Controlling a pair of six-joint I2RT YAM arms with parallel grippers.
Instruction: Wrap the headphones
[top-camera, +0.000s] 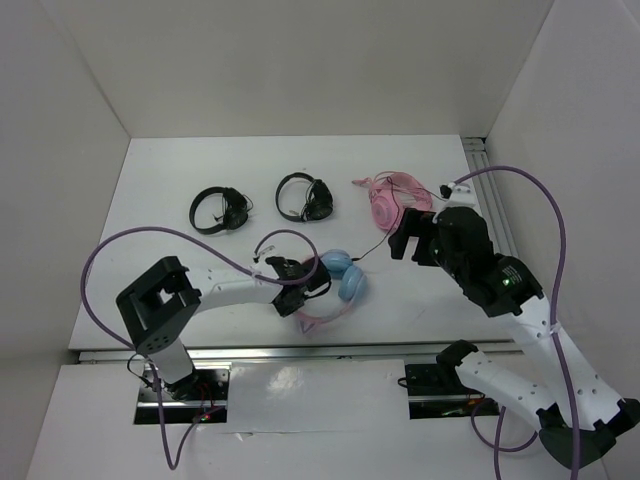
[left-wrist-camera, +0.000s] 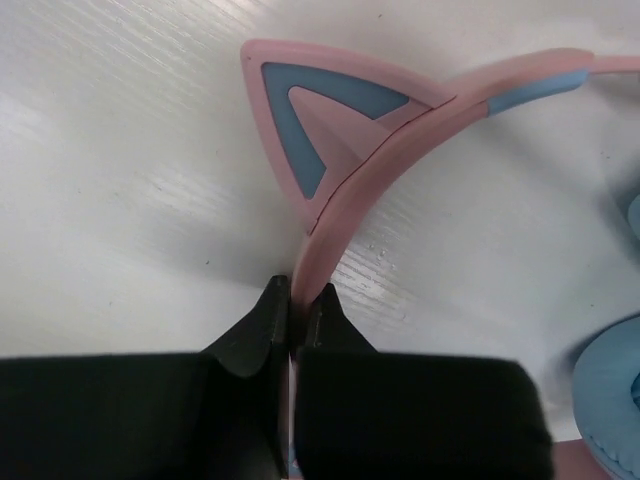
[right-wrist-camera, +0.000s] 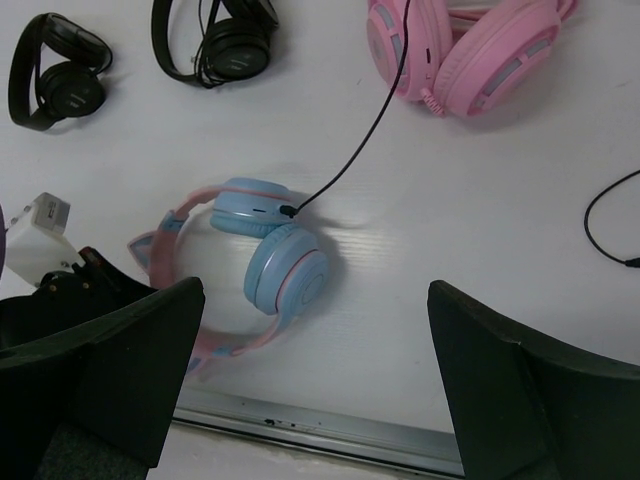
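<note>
The headphones lie near the table's front edge, with light-blue ear cups and a pink headband bearing a cat ear. Their thin black cable runs from the upper cup away toward the pink headset. My left gripper is shut on the headband, which passes between its fingertips in the left wrist view. My right gripper is open and empty, held above the table to the right of the headphones. Its fingers frame the ear cups from above.
An all-pink cat-ear headset lies at the back right. Two black headphones lie at the back left and middle. A loose black cable lies to the right. A metal rail marks the front edge.
</note>
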